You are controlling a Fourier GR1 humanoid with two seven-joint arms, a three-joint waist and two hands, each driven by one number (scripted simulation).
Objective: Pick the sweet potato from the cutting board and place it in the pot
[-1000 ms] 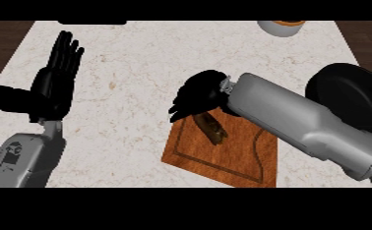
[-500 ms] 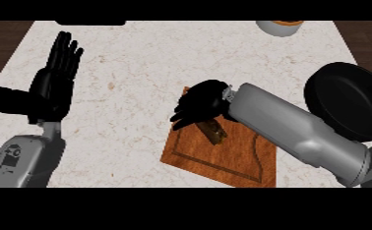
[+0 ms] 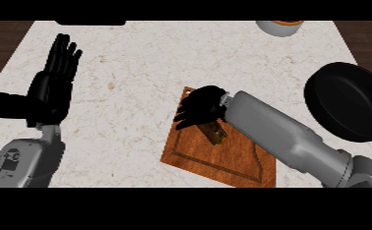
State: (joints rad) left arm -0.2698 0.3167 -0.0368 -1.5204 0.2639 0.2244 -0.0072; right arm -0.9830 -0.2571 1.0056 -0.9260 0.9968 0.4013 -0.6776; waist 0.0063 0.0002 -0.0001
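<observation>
Head view: my right hand (image 3: 200,110) lies over the cutting board (image 3: 218,158), fingers not yet closed on the sweet potato (image 3: 215,131), which sits on the board. The black pot (image 3: 349,101) stands at the desk's (image 3: 145,57) right edge. My left hand (image 3: 54,81) rests upright at left, fingers straight. A cup (image 3: 280,26) sits at the far edge.

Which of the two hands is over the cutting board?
The right hand: it is open over the sweet potato on the cutting board. The left hand rests open at the counter's left side.
</observation>
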